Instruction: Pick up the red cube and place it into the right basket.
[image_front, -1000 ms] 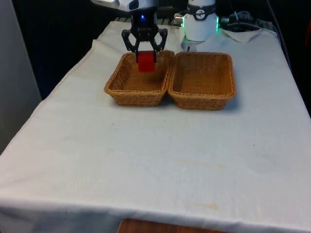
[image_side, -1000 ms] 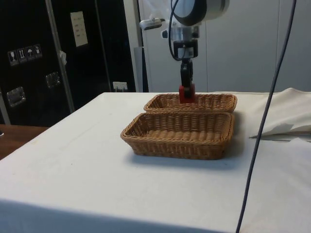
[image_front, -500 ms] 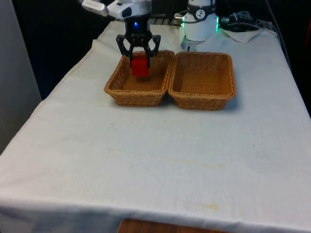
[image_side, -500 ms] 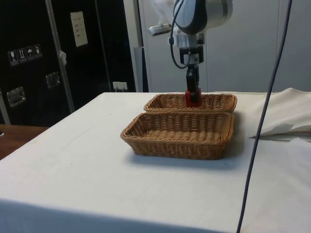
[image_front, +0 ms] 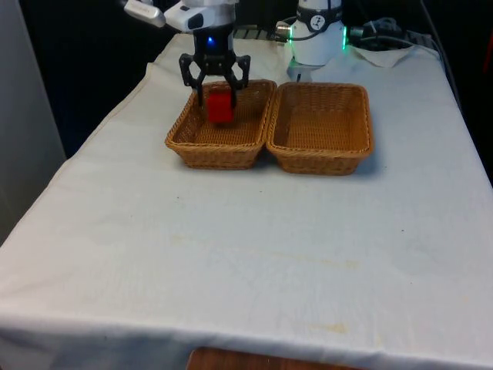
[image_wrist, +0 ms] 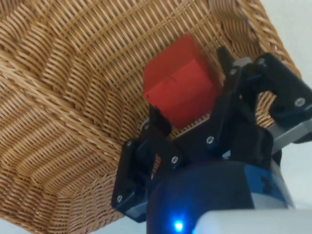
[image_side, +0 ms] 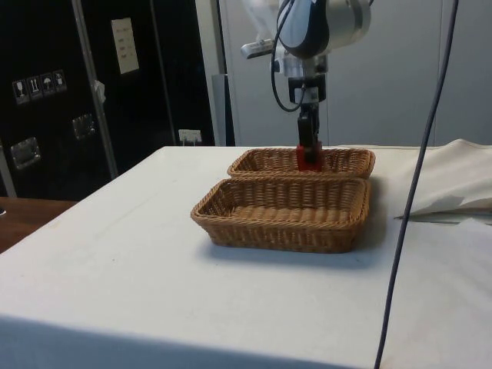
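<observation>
The red cube (image_front: 220, 108) hangs just inside the wicker basket (image_front: 208, 148) at the front view's left, over its far half. My gripper (image_front: 219, 97) is letting go of the red cube (image_wrist: 180, 87), one black finger (image_wrist: 157, 119) at each side of it. In the side view the cube (image_side: 310, 158) sits at rim level of the farther basket (image_side: 257, 160), under the gripper (image_side: 309, 150). The second basket (image_front: 320, 158), at the front view's right, holds nothing and touches the first along one long side.
The two baskets stand side by side at the far half of the white cloth. A crumpled white cloth and cables (image_front: 385, 46) lie at the far right corner. A thin cable (image_side: 415, 192) hangs down in the side view.
The gripper has carried the cube towards the front view's left and a little lower, still over the left basket's inside.
</observation>
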Tool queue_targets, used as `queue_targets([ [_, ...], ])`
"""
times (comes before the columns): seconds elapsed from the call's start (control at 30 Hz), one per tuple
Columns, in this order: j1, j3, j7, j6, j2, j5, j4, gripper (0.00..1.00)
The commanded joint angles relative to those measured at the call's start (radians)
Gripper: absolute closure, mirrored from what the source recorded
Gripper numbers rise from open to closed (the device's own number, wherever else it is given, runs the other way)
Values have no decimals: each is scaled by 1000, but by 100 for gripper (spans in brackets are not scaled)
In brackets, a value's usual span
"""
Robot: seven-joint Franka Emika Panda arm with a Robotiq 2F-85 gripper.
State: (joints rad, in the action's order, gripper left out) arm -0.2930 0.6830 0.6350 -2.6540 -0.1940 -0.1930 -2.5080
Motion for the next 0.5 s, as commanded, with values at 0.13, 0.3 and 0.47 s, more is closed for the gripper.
queue_targets([
  [0.13, 3, 0, 10, 5, -1, -5, 5, 11],
  [0.3, 3, 1, 10, 6, -2, -5, 6, 0],
  [0.47, -2, 6, -2, 9, 7, 2, 8, 0],
])
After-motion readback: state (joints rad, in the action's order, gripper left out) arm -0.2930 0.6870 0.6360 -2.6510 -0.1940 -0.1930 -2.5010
